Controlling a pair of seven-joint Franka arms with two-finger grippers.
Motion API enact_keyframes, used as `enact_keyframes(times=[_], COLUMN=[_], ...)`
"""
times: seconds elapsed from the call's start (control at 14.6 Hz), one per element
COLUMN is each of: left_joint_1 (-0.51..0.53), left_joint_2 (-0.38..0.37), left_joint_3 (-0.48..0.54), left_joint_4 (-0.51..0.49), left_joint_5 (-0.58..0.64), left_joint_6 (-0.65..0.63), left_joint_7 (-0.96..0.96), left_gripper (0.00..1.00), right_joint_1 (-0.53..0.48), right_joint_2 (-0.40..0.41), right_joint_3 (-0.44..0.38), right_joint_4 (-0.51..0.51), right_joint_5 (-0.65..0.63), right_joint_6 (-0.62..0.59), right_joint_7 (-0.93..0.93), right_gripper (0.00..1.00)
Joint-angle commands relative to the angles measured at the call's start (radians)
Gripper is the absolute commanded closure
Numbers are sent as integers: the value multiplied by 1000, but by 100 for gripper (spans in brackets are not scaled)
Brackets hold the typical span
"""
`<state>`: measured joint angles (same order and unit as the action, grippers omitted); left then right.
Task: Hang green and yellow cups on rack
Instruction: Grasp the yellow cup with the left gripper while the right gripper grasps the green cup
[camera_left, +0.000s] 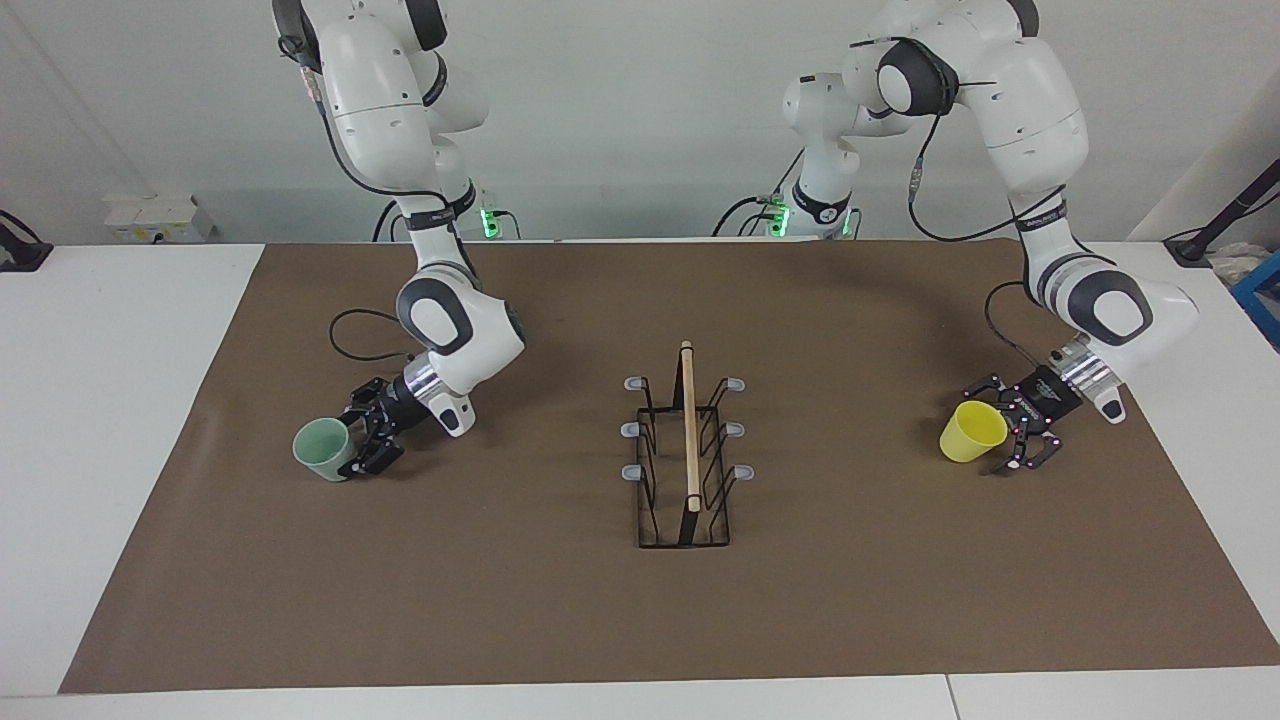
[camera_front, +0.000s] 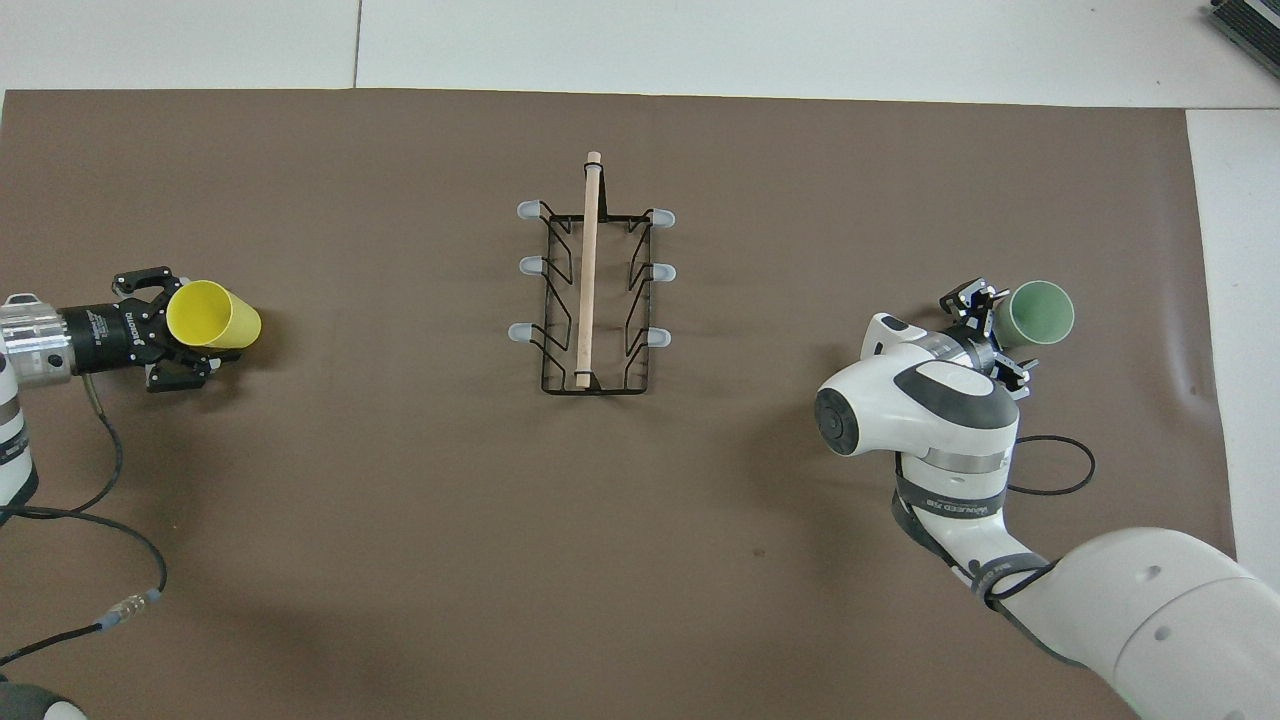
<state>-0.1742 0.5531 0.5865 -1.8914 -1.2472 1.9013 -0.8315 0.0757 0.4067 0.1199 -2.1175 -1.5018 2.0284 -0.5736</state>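
The rack (camera_left: 688, 455) stands in the middle of the brown mat, wooden rod on top, its six grey-tipped prongs bare; it also shows in the overhead view (camera_front: 590, 280). My right gripper (camera_left: 352, 442) is low over the mat toward the right arm's end and is open around the pale green cup (camera_left: 320, 450), which is upright; the cup also shows in the overhead view (camera_front: 1042, 312). My left gripper (camera_left: 998, 430) is low over the left arm's end of the mat, its fingers on either side of the upright yellow cup (camera_left: 968, 434). Gripper (camera_front: 190, 325) and cup (camera_front: 225, 320) show from overhead too.
The brown mat (camera_left: 640, 620) covers most of the white table (camera_left: 110, 420). A black cable (camera_left: 360, 340) loops on the mat beside the right arm. Another cable (camera_front: 90, 520) trails from the left arm. A blue box (camera_left: 1262, 300) sits at the table's edge by the left arm.
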Motion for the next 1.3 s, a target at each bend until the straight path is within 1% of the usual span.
enact_keyframes(times=[0.0, 0.41, 0.48, 0.55, 0.62, 0.69, 0.75, 0.82, 0.89, 0.96, 1.03, 1.1, 1.23], left_joint_1=[-36, -61, -71, -77, -82, -82, -87, -93, -94, -99, -102, -111, -117], left_joint_2=[-42, -67, -68, -71, -74, -74, -76, -85, -96, -110, -125, -142, -174], left_joint_3=[6, 0, -10, -17, -25, -27, -27, -27, -25, -25, -25, -27, -27], left_joint_4=[-51, -54, -54, -55, -55, -55, -54, -45, -37, -23, -3, 17, 34], left_joint_5=[-21, -21, -21, -20, -20, -20, -17, -14, -5, 23, 85, 141, 202], left_joint_6=[66, 99, 128, 157, 172, 177, 177, 177, 176, 174, 174, 176, 180], left_joint_7=[-1, 0, 0, 3, 17, 23, 28, 20, 20, 20, 20, 18, 17], left_gripper=[0, 0, 3, 31, 44, 59, 73, 91, 100, 100, 100, 100, 100], right_joint_1=[-33, -89, -94, -96, -96, -96, -96, -96, -96, -93, -88, -90, -85], right_joint_2=[-22, -16, -16, -16, -16, -16, -16, -16, -16, -16, -16, -22, -55], right_joint_3=[6, 6, 6, 6, 6, 6, 6, 6, 7, 7, 7, 9, 9], right_joint_4=[-29, -32, -33, -35, -36, -36, -36, -36, -36, -33, -27, -27, -24], right_joint_5=[-69, -144, -153, -156, -156, -159, -162, -163, -163, -161, -147, -127, -1], right_joint_6=[35, 84, 95, 99, 101, 102, 101, 101, 98, 89, 85, 84, 99], right_joint_7=[32, 55, 55, 55, 55, 55, 55, 55, 54, 52, 49, 44, 31], right_gripper=[0, 0, 0, 0, 0, 17, 37, 57, 67, 79, 88, 94, 96])
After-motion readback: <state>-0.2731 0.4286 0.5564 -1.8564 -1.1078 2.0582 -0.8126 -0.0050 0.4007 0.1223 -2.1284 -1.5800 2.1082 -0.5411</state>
